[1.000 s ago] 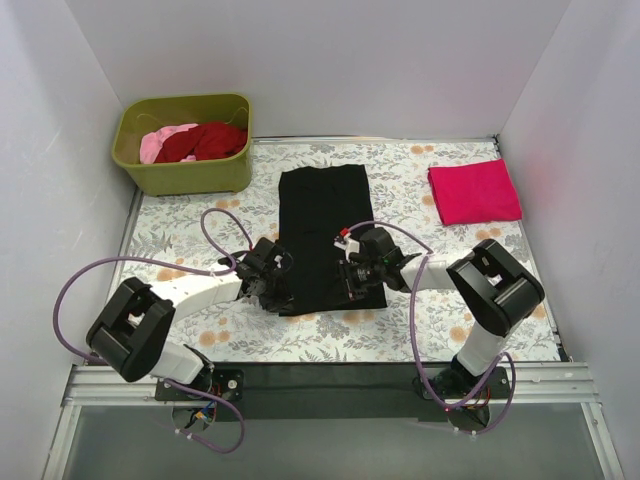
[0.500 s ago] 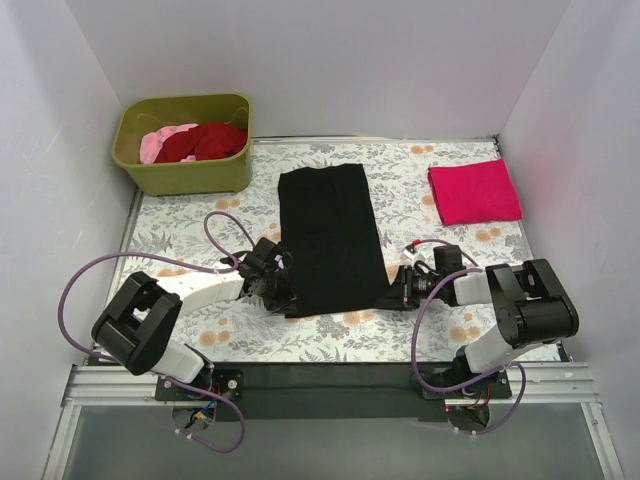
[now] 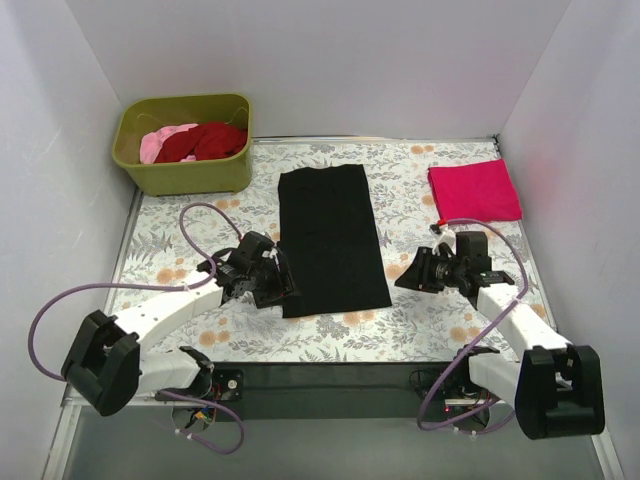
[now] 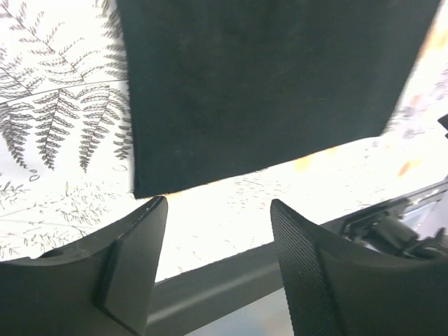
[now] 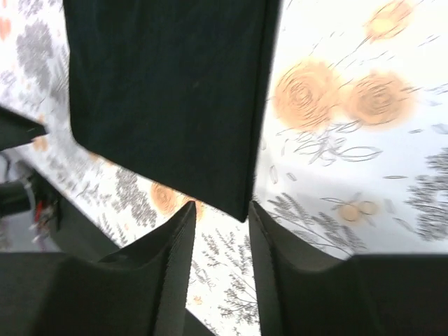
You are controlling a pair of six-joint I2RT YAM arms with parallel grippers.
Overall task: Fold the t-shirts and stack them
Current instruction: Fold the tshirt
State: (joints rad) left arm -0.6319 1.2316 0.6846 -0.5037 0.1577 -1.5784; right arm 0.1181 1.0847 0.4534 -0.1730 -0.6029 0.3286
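The black t-shirt (image 3: 332, 240) lies flat on the floral cloth as a long folded strip. My left gripper (image 3: 272, 287) hovers open at its near left corner; in the left wrist view the black t-shirt (image 4: 266, 84) ends just beyond the left gripper (image 4: 217, 210), nothing between the jaws. My right gripper (image 3: 408, 273) stands open just right of the near right corner; the right wrist view shows the black t-shirt (image 5: 168, 91) lying below the right gripper (image 5: 220, 210), ungripped. A folded magenta t-shirt (image 3: 474, 191) lies at the back right. Dark red (image 3: 208, 140) and pale pink (image 3: 163, 140) t-shirts sit in the tub.
The olive-green tub (image 3: 183, 172) stands at the back left corner. White walls close in the table on three sides. A black rail (image 3: 330, 375) runs along the near edge, close behind both grippers. Purple cables loop beside each arm.
The left gripper has opened and let go of the shirt's near left corner. The right gripper has drawn off the shirt to the right and opened wider, its arm swinging outward.
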